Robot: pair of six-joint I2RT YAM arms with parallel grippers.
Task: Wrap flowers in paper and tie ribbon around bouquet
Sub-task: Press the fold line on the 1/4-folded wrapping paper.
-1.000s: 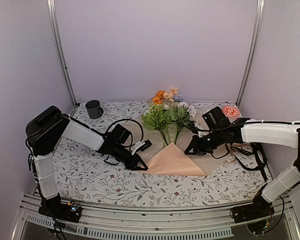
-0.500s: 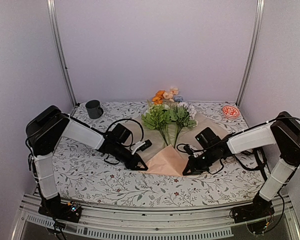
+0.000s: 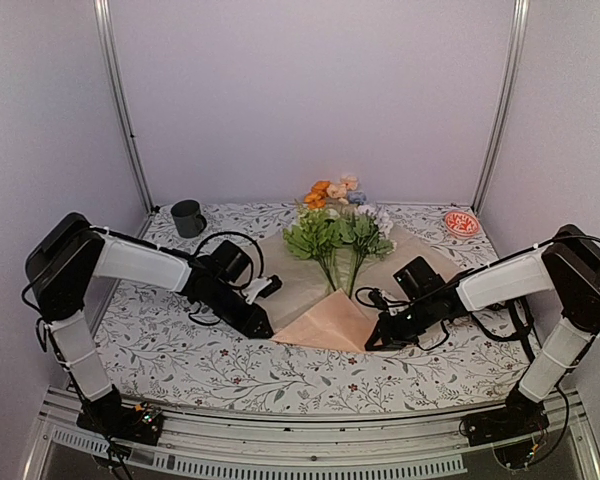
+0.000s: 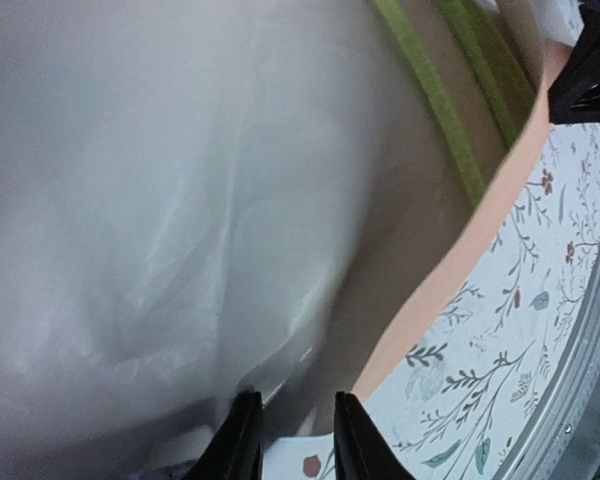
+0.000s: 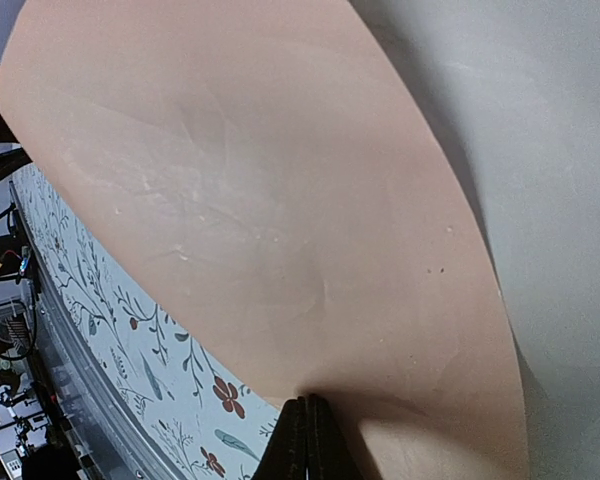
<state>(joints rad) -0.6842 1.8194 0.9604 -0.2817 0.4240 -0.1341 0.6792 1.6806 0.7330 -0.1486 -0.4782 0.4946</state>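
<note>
The flowers (image 3: 335,225) lie at the centre back, their green stems (image 4: 435,95) running down onto the paper (image 3: 330,322). The paper's peach flap is folded over toward the back, and its pale side faces up on the left. My left gripper (image 3: 263,330) sits low at the paper's left edge. Its fingers stand slightly open (image 4: 295,440), with the paper's pale side, the green stems and the table cover ahead of them. At the flap's right front corner, my right gripper (image 3: 370,345) is shut on the paper's edge (image 5: 307,430), and the peach paper (image 5: 260,180) fills that view. The ribbon is out of view.
A dark mug (image 3: 188,217) stands at the back left. A small red and white round thing (image 3: 461,223) lies at the back right. Black cables loop beside both wrists. The table's metal front rail (image 3: 310,440) runs close in front of the grippers.
My right gripper came down to the paper flap's front edge, then stayed still. The left gripper opened, let the paper go and drew back a little to the left.
</note>
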